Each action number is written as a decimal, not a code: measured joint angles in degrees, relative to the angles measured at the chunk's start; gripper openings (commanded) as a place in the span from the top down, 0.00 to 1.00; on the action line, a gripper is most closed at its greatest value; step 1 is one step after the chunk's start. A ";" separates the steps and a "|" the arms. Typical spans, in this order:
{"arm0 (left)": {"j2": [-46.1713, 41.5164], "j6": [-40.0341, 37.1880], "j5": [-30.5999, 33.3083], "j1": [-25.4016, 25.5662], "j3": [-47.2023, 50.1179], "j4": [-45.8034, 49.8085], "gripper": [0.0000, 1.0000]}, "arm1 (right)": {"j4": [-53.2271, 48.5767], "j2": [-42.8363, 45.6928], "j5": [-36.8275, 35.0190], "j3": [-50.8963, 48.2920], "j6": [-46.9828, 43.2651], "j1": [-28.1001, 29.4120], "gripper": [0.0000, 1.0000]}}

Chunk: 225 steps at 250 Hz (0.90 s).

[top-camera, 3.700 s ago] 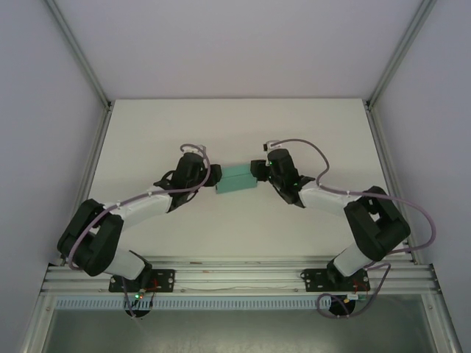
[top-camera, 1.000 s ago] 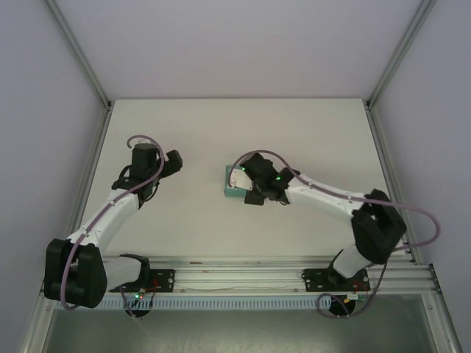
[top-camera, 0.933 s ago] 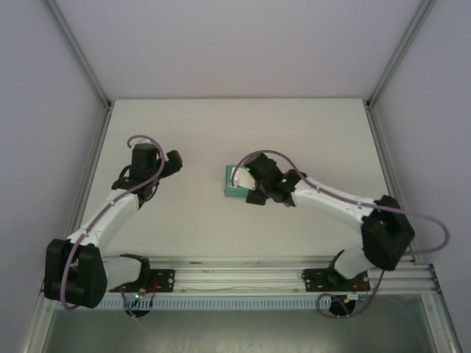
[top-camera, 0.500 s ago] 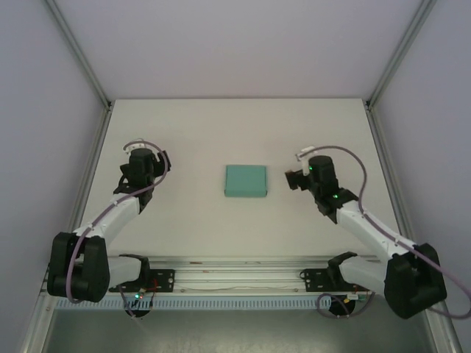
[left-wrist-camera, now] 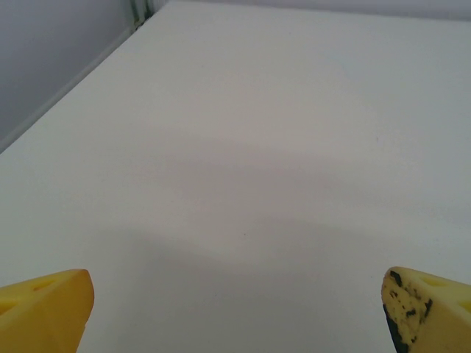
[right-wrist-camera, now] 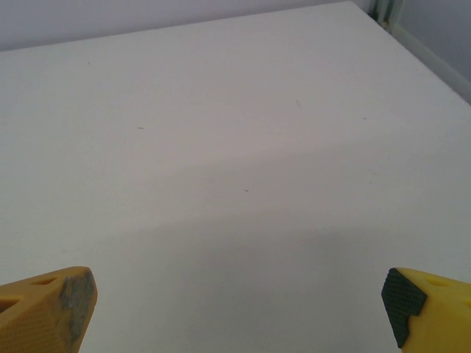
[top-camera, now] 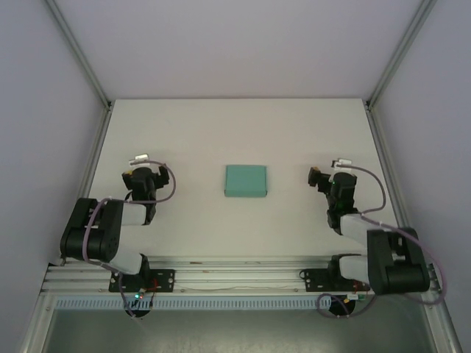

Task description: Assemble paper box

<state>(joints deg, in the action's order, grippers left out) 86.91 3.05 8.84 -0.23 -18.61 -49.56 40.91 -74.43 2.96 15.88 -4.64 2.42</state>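
Observation:
The paper box (top-camera: 245, 181) lies folded into a small teal-green rectangle in the middle of the white table, alone and untouched. My left gripper (top-camera: 142, 163) is pulled back on the left, well apart from the box. My right gripper (top-camera: 327, 168) sits folded back on the right, equally far from it. Both stand open: in the left wrist view the yellow fingertips (left-wrist-camera: 45, 309) sit at the frame's far corners with bare table between them, around my left gripper (left-wrist-camera: 239, 309). In the right wrist view the fingertips (right-wrist-camera: 423, 303) are just as wide, with my right gripper (right-wrist-camera: 239, 305) over bare table.
The white table (top-camera: 243, 132) is bounded by grey walls and metal corner posts (top-camera: 81, 55). An aluminium rail (top-camera: 235, 276) with the arm bases runs along the near edge. Both arms are folded close to their bases.
The right gripper left the box and drew back to the right. The left arm also pulled back toward its base. The box now lies closed at the table's middle.

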 measured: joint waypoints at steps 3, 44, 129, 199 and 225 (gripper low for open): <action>0.02 0.02 -0.07 -0.11 0.09 -0.15 0.00 | 0.96 -1.22 0.04 0.11 0.07 0.00 0.00; 0.11 -0.17 -1.22 -0.26 0.07 -4.17 0.00 | 4.90 -12.28 0.09 2.89 2.32 -2.08 0.00; 0.11 -0.17 -1.55 -0.28 0.07 -5.51 0.00 | 6.45 -12.20 -0.57 6.10 5.73 -4.35 0.00; 0.11 -0.17 -1.57 -0.26 0.07 -5.53 0.00 | 6.27 -12.20 -0.57 6.10 6.12 -4.35 0.00; 0.11 -0.17 -1.57 -0.26 0.07 -5.53 0.00 | 6.27 -12.20 -0.57 6.10 6.12 -4.35 0.00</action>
<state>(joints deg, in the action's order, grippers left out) 87.02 2.87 7.27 -0.49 -18.55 -55.09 47.18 -86.63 2.39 21.98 1.48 -1.93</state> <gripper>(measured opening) 0.998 0.997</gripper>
